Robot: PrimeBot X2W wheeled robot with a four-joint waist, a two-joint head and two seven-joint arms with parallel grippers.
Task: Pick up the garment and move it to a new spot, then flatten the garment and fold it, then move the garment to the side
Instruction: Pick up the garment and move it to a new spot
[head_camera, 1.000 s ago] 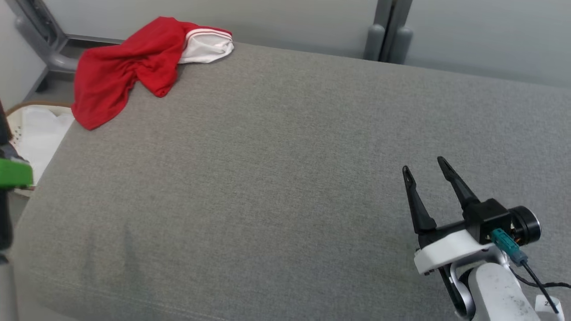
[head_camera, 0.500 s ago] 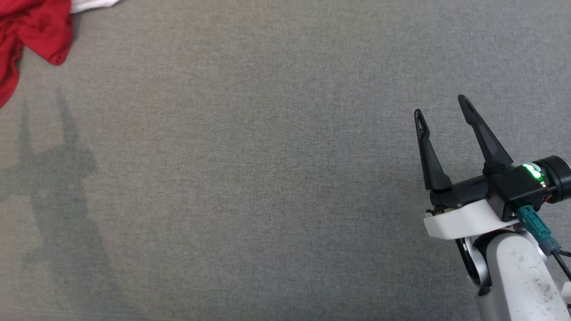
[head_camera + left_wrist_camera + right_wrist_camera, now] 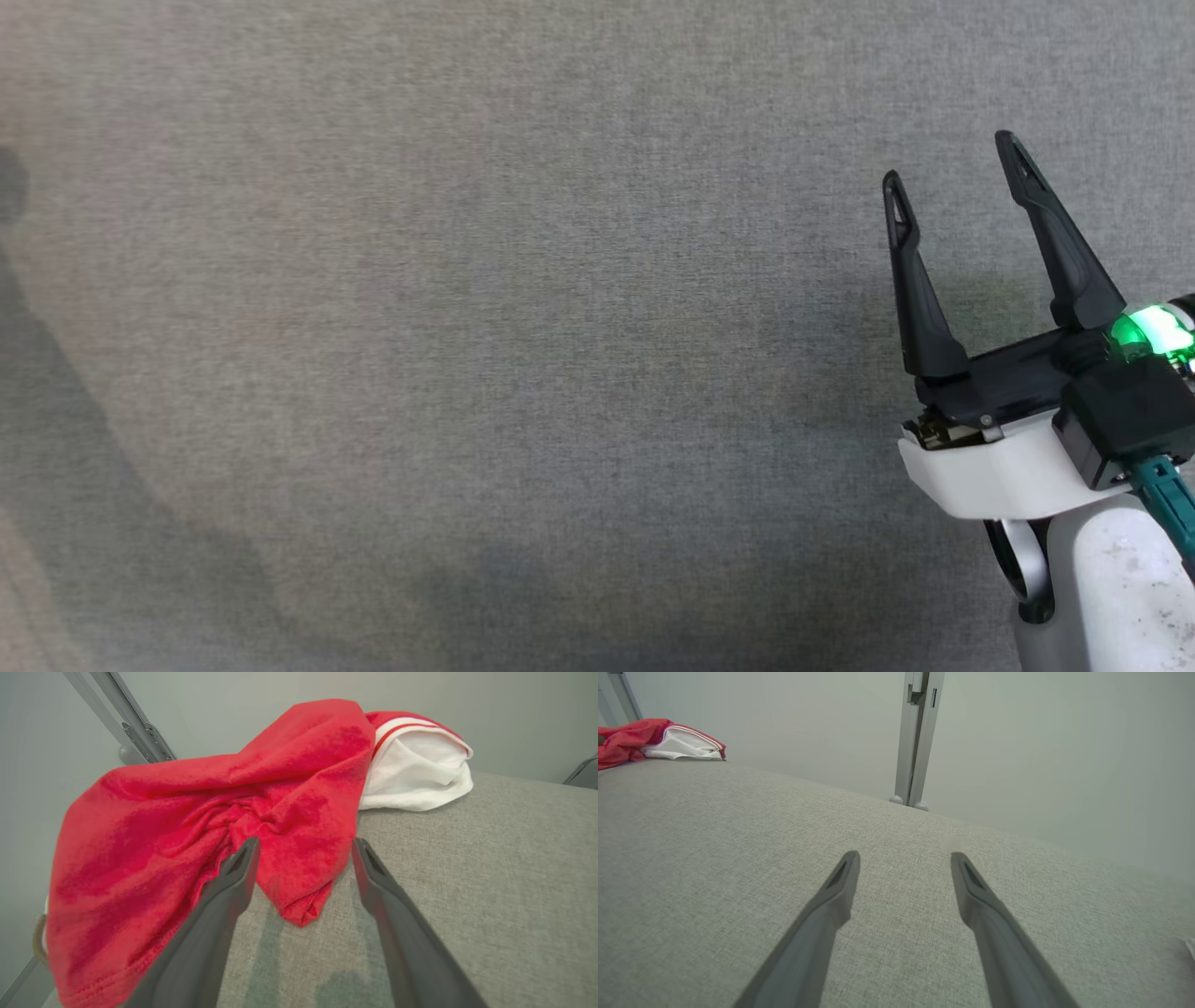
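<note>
Left gripper (image 3: 304, 843), jaws wide and empty, faces crumpled red-and-white garment (image 3: 187, 826) at far left; right gripper (image 3: 949, 159) likewise over grey upholstery (image 3: 467, 327), metal post (image 3: 917, 737) beyond.

No legible text or markings.

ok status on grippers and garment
Left gripper open, fingers aimed at crumpled red garment, not gripping. Right gripper open above grey surface. Nothing blocking.
</note>
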